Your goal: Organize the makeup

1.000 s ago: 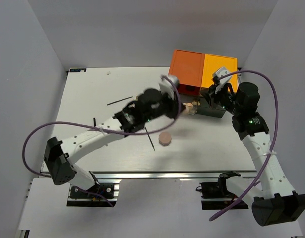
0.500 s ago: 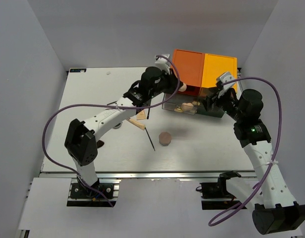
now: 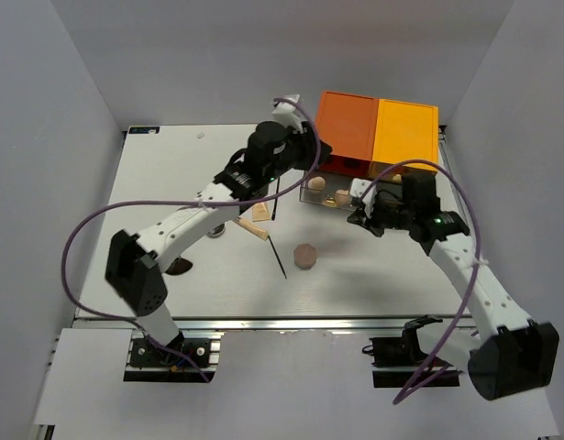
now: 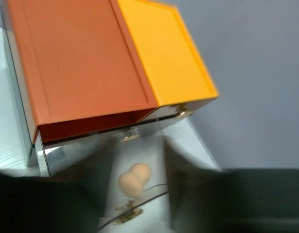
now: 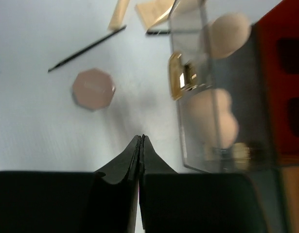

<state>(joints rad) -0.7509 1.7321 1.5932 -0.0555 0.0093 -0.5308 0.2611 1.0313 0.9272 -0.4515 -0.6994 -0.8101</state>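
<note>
Orange and yellow box (image 3: 378, 133) sits at the back of the desk (image 3: 171, 165), with a see-through drawer (image 4: 71, 155) pulled out of it. Two tan sponges (image 5: 212, 121) lie inside the drawer, and I see nothing else in it.

The right end effector (image 5: 141, 145) has its fingers pressed together with nothing between them. The drawer is just to its right, and the sponges are past a gold handle (image 5: 181, 77). A pink compact (image 5: 93, 88) lies on the desk ahead of it and to its left, apart from it. A thin black pencil (image 5: 86, 48) lies a bit further on, and a tan stick (image 5: 117, 14) beyond that.

The left end effector (image 4: 138, 208) hangs above the drawer, looking down at one sponge. Its fingers are blurry but look apart, with nothing held.

I think the sponges are done and the loose things on the desk come next. The compact looks like the nearest pick for the right end effector. It would need to spread its fingers, go down over the compact and pinch its sides. The compact is flat and low, so the fingers may slip off.
</note>
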